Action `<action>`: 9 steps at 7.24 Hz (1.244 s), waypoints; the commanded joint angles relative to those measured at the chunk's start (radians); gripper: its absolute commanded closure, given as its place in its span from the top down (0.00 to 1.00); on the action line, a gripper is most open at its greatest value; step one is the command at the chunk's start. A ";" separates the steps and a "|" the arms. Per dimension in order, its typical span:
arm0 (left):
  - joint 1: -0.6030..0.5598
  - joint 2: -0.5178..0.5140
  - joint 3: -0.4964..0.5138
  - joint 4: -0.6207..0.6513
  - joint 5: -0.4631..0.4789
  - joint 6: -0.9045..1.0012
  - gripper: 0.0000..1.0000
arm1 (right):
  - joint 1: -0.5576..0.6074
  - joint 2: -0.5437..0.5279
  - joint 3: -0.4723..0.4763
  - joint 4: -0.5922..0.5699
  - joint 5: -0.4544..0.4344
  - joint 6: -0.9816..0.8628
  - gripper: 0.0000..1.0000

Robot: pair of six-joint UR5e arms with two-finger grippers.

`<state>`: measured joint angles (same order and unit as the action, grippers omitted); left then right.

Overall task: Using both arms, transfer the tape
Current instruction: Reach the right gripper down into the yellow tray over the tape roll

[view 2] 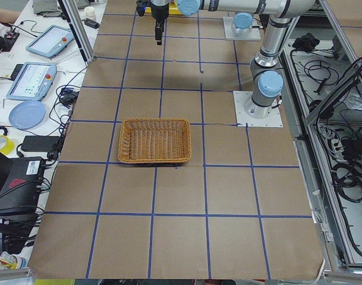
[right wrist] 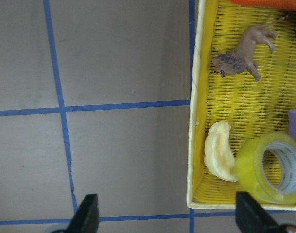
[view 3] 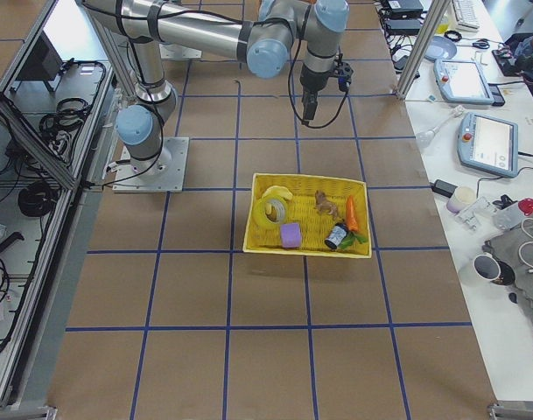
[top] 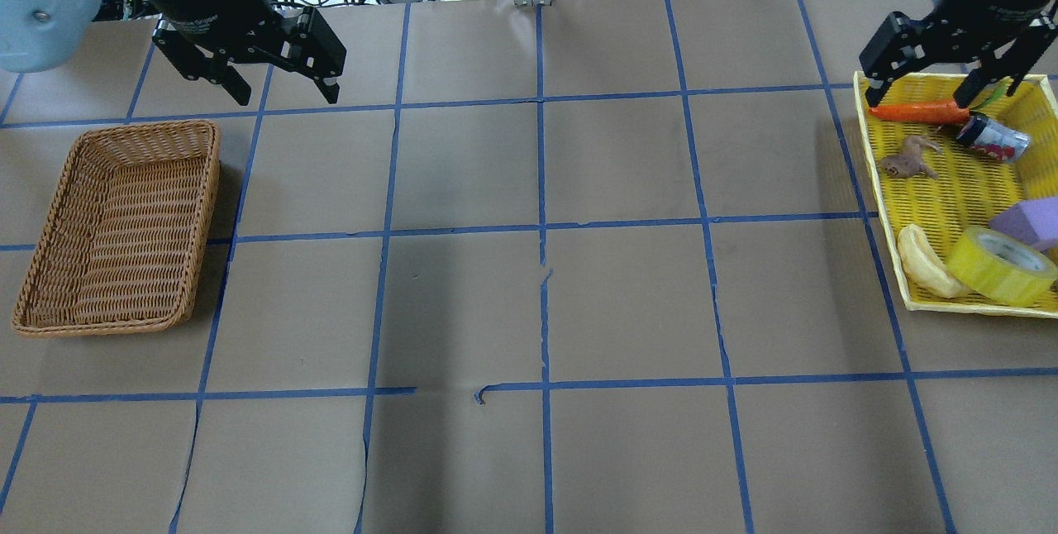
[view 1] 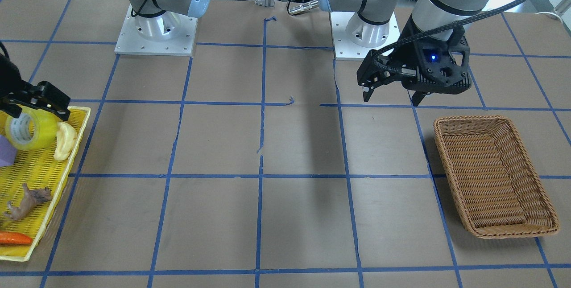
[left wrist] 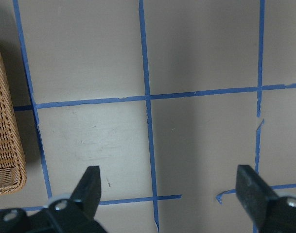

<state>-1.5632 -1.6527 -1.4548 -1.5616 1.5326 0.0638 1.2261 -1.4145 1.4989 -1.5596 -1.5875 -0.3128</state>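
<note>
The tape [top: 1000, 265], a yellow translucent roll with a white printed core, lies at the near end of the yellow tray [top: 878, 187]. It also shows in the front view [view 1: 31, 129] and the right wrist view [right wrist: 274, 167]. My right gripper [top: 919, 96] is open and empty, held high over the tray's far end and apart from the tape; the right wrist view [right wrist: 168, 216] shows the table between its fingers. My left gripper [top: 287, 94] is open and empty above the table, beyond the wicker basket [top: 124, 131]. It also shows in the front view [view 1: 391, 99].
In the tray with the tape lie a pale banana toy [top: 926, 261], a purple block [top: 1029, 220], a brown lion figure [top: 907, 160], a can [top: 992, 139] and a carrot [top: 917, 112]. The basket holds nothing. Brown paper with blue tape lines covers the table.
</note>
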 commanded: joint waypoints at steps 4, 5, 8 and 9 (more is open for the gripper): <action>0.000 0.002 0.001 0.000 0.000 0.002 1.00 | -0.287 0.095 0.199 -0.028 -0.014 -0.655 1.00; 0.000 0.001 0.001 0.000 0.000 0.001 1.00 | -0.289 0.133 0.221 -0.095 -0.022 -0.663 1.00; 0.000 -0.002 0.002 0.000 -0.002 0.002 1.00 | -0.313 0.215 0.221 -0.119 -0.091 -0.658 0.68; 0.000 -0.005 0.002 0.000 -0.002 0.002 1.00 | -0.313 0.215 0.219 -0.117 -0.089 -0.640 0.31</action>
<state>-1.5631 -1.6559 -1.4529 -1.5616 1.5311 0.0655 0.9191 -1.2077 1.7177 -1.6745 -1.6728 -0.9689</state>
